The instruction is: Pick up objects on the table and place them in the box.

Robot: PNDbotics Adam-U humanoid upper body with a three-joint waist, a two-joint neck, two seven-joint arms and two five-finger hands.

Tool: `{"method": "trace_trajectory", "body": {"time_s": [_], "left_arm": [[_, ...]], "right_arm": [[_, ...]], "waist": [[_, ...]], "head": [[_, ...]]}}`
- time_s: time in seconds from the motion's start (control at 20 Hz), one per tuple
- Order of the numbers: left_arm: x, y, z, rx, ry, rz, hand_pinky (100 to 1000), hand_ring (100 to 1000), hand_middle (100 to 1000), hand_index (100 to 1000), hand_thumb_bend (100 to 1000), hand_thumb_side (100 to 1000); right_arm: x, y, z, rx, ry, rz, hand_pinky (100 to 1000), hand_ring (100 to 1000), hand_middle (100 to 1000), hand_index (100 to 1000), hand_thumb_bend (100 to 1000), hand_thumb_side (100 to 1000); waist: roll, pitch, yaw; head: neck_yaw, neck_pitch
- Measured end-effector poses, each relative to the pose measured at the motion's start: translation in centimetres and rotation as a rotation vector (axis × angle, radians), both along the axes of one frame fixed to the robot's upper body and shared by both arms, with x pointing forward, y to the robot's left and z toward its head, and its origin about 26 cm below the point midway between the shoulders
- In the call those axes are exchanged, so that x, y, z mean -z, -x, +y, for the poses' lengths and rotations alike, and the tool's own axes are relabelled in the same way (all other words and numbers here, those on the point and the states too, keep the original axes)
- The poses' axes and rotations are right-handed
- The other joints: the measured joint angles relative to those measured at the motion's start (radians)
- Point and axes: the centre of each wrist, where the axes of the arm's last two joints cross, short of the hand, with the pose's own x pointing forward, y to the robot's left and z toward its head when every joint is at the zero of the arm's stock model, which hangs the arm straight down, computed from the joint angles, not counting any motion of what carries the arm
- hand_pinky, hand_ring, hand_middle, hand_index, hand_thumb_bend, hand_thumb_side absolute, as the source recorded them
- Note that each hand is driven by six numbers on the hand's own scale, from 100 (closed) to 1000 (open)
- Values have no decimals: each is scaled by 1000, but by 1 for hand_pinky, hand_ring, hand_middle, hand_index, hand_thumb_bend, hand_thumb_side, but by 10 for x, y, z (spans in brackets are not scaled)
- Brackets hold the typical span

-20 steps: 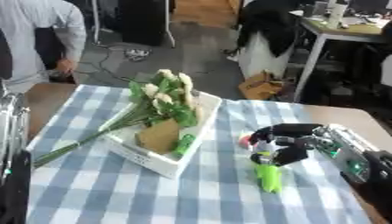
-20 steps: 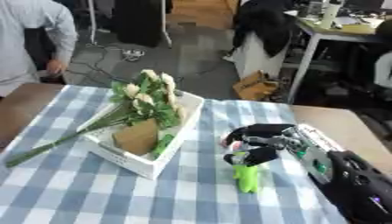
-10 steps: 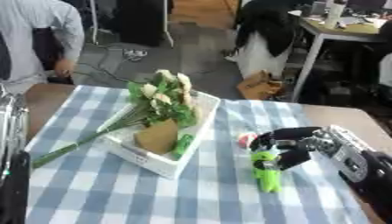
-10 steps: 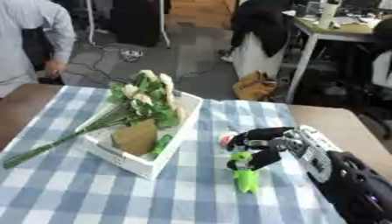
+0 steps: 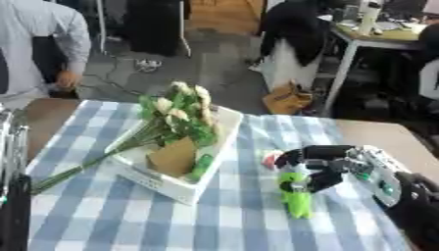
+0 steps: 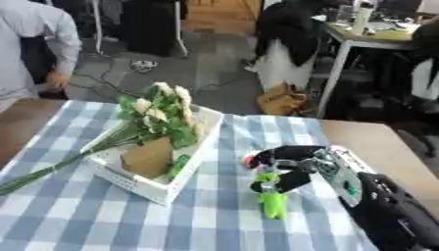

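Right of the white box [image 5: 184, 182], on the checked cloth [image 5: 103, 215], the right hand [image 5: 330, 164] curls its fingers around a green toy [image 5: 296, 193]; flowers [image 5: 176, 120] lie in the box.

1. Both eyes look down from the robot's head, close over the checked table [image 5: 103, 215], facing the room beyond.
2. They share the white box [image 5: 176, 184] left of centre; the right eye's picture sits slightly shifted.
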Motion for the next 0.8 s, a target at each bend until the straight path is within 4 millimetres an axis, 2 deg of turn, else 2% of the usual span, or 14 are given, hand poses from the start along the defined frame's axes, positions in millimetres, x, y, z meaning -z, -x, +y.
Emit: {"method": "trace_trajectory", "body": {"time_s": [0.5, 0.8], "left_arm": [[-5, 0, -3, 17, 13, -21, 814, 981, 899, 973, 100, 907], [-7, 0, -5, 24, 21, -28, 814, 981, 899, 973, 100, 907]], "right_arm": [[11, -3, -7, -33, 81, -54, 891, 980, 940, 956, 427, 940], [18, -2, -14, -39, 123, -50, 883, 973, 930, 934, 419, 913]], "waist": [[2, 15, 11], [4, 18, 16]], "head": [[-2, -19], [-2, -20]]}}
